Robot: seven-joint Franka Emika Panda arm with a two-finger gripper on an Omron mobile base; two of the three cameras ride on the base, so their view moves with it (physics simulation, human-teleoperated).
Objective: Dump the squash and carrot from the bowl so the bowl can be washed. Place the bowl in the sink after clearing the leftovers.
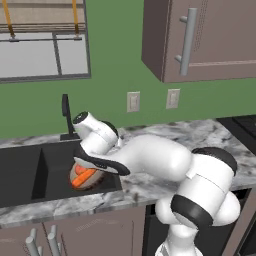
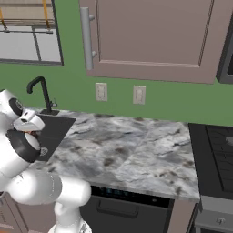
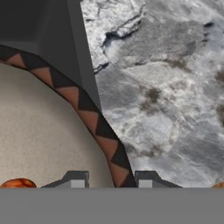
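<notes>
My gripper [image 3: 111,180] is shut on the bowl [image 3: 48,131], one fingertip inside the dark, triangle-patterned rim and the other outside it. In the left base view the gripper [image 1: 86,167] holds the bowl [image 1: 97,181] tilted at the right end of the black sink [image 1: 30,175]. A bright orange piece, the carrot [image 1: 82,179], lies in the bowl. In the hand view the orange-red squash [image 3: 17,183] peeks up at the bottom left, inside the bowl. The sink wall [image 3: 43,30] is dark behind the rim.
Grey marble counter [image 1: 165,135] runs right of the sink, towards a stove [image 2: 218,150]. A thin black faucet [image 1: 65,117] stands behind the basin. Wall cabinets [image 2: 150,36] hang above, and my own arm [image 1: 160,160] crosses the counter's front.
</notes>
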